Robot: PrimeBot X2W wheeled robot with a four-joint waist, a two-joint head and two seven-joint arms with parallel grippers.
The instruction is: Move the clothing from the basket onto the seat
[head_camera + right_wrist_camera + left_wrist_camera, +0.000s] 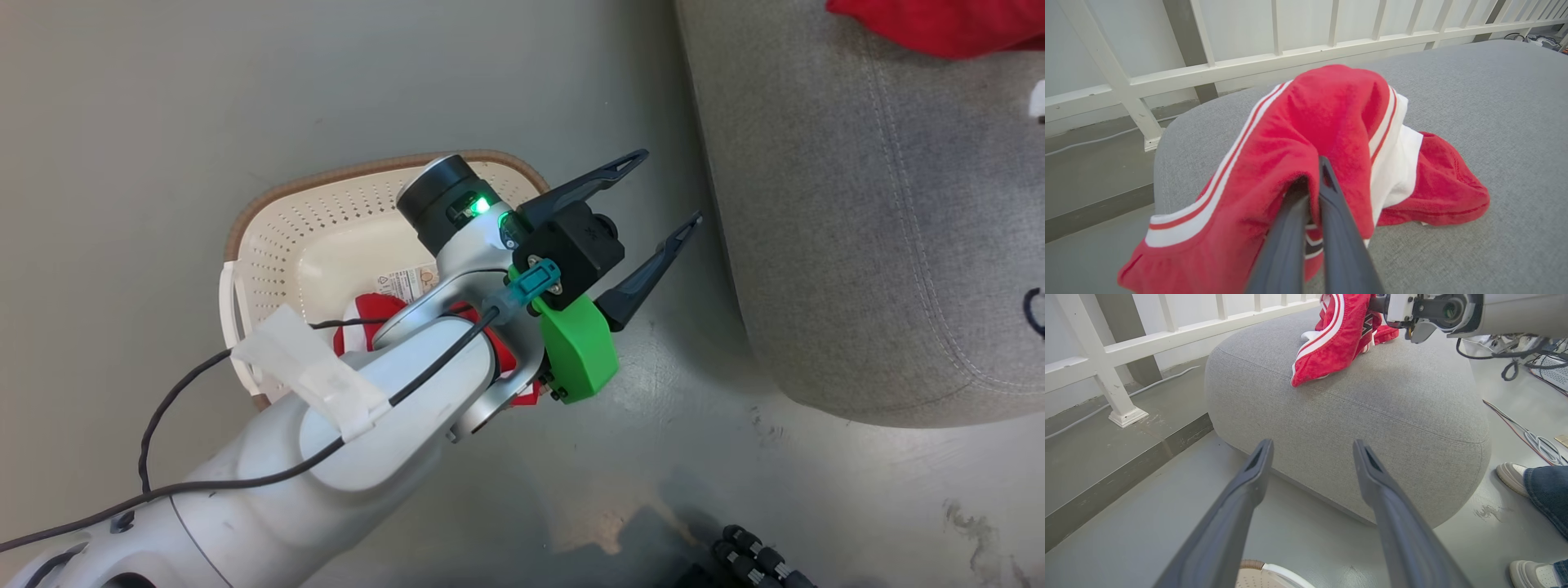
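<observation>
Roughly half of the job looks done. One red garment [1331, 114] with white stripes is bunched on top of the grey seat [1494, 102], near the edge that faces the white railing [1274, 69]. It has not been let go: the right claw [1312, 179] is pinched tight on a fold of it, with the cloth humped up over the fingertips, so that piece has arrived but is not yet released. The second red garment [367, 314] lies in the bottom of the basket [269, 237], beside the label. Most of it is hidden under the left forearm, so I cannot tell how it is folded or where a good edge to grab is. The basket stands on the grey floor [122, 122], just beside the seat but not touching it. The left claw [671, 184] is spread wide and holds nothing. It hangs over the strip of floor between basket and seat, its fingers pointing towards the seat's side. What is left, as I judge it, is for the right claw to open and drop its piece, and then for the garment in the basket to be picked up, carried over and laid on the seat.
</observation>
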